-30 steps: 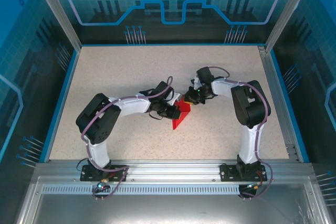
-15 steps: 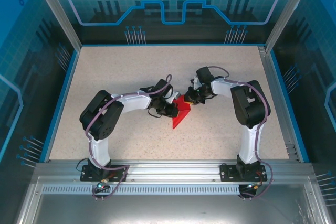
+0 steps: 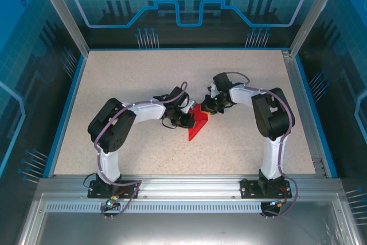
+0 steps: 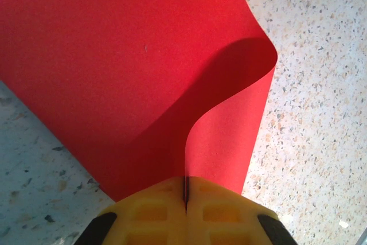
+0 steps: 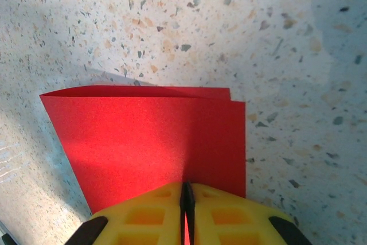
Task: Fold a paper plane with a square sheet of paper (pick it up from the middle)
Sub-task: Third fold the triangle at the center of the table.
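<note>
The square sheet of paper (image 3: 196,126) is bright red and partly folded, standing up off the speckled table between the two arms near the middle. My left gripper (image 3: 190,120) is shut on its left side. In the left wrist view the paper (image 4: 132,67) curls in an S-bend out of the closed yellow fingertips (image 4: 155,210). From the right, my right gripper (image 3: 210,109) is shut on the sheet's upper end. In the right wrist view the paper (image 5: 149,136) lies doubled over, two edges slightly offset, and is pinched between the yellow fingertips (image 5: 221,213). No finished paper plane is in view.
The speckled table (image 3: 137,78) has a blue rim and aluminium posts at its corners. Both arm bases (image 3: 112,185) stand on the metal rail at the near edge. Bare tabletop surrounds the paper on all sides.
The left arm has shifted slightly to the right and the red sheet looks about as wide and as upright as before. The right gripper has barely moved.
</note>
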Robot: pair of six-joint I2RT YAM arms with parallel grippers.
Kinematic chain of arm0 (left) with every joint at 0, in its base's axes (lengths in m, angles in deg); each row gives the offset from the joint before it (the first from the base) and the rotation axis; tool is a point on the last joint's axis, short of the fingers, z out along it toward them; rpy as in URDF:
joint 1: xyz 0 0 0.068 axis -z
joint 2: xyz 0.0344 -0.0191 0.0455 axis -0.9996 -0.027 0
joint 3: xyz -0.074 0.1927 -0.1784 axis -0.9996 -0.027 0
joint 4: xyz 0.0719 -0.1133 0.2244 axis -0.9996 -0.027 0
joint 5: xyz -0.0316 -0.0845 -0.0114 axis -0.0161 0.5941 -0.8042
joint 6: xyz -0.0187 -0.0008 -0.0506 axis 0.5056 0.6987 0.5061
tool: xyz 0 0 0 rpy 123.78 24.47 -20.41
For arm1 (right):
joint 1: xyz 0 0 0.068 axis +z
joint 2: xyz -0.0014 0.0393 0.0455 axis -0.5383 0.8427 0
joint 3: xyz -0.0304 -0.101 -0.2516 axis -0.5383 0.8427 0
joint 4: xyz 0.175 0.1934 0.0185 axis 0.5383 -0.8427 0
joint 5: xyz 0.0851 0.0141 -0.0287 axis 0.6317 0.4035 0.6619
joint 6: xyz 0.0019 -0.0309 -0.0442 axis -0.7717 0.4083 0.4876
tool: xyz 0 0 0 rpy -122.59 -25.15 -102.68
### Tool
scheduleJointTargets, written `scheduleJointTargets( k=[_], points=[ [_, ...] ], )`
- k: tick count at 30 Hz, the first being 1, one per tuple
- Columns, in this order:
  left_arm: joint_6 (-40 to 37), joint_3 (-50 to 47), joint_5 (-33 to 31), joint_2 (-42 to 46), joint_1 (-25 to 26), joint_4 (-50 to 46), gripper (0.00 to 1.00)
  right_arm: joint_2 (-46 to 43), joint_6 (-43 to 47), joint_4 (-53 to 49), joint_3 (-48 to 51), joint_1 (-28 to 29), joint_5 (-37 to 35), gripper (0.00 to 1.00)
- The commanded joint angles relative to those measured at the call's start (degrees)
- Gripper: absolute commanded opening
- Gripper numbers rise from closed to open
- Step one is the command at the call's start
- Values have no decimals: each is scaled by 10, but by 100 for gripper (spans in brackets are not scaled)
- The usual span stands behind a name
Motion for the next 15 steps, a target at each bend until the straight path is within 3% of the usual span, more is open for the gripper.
scheduleJointTargets(
  k=[1,15],
  points=[
    [25,10,-5,-7,-4,-9,1,27,11,-49,7,8,-35,12],
    [69,-9,-4,-4,-4,8,2,19,7,-46,14,9,-37,12]
  ],
)
